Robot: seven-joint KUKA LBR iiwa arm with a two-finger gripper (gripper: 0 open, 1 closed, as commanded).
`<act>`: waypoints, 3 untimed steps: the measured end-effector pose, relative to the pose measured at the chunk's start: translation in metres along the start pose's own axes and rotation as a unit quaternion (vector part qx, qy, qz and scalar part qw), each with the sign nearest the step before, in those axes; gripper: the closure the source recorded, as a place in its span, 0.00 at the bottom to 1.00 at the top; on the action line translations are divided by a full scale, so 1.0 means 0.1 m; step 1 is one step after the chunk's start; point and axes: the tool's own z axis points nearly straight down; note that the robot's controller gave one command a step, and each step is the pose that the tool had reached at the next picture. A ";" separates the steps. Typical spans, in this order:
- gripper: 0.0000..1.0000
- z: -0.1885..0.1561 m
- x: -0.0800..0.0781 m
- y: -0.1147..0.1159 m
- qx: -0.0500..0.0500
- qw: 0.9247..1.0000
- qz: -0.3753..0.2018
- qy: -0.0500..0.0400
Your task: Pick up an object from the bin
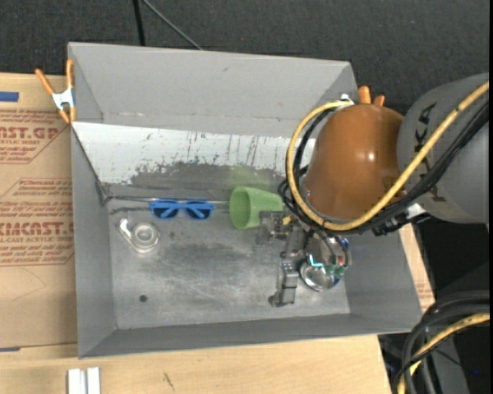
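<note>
My gripper [283, 292] hung low over the near right corner of the grey metal bin [189, 290], its tip close to the scuffed floor, beneath my rounded orange wrist cover [353, 167]. I could not tell whether my jaws stood wide or narrow, and nothing showed between them.

Just beside me, toward the right wall, lay a small shiny clear rounded thing flecked with blue and green [320, 274]. I could not tell if it was loose or part of my own wiring. A little farther, near the back wall, a light green plastic cup [248, 207] lay on its side, close to my wrist. Beyond it were a pair of blue plastic sunglasses [183, 210], then 1 clear round plastic lid [141, 235], well apart from me on the left.

So the pick was not yet made, and the nearest candidates were the shiny piece and the cup.

I judged 3 risks:
- Closing here could catch only bare floor and scrape it.
- A sideways shift of my wrist could nudge the cup and set it rolling.
- My looped cables, hanging close to the right wall, might snag on its rim.
</note>
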 end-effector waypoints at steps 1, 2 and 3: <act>0.00 0.05 -0.04 -0.77 0.001 1.000 -0.016 -0.004; 0.00 0.80 -0.25 -1.34 0.001 0.997 -0.077 -0.002; 0.00 1.29 -0.88 -1.48 0.001 0.952 -0.305 -0.005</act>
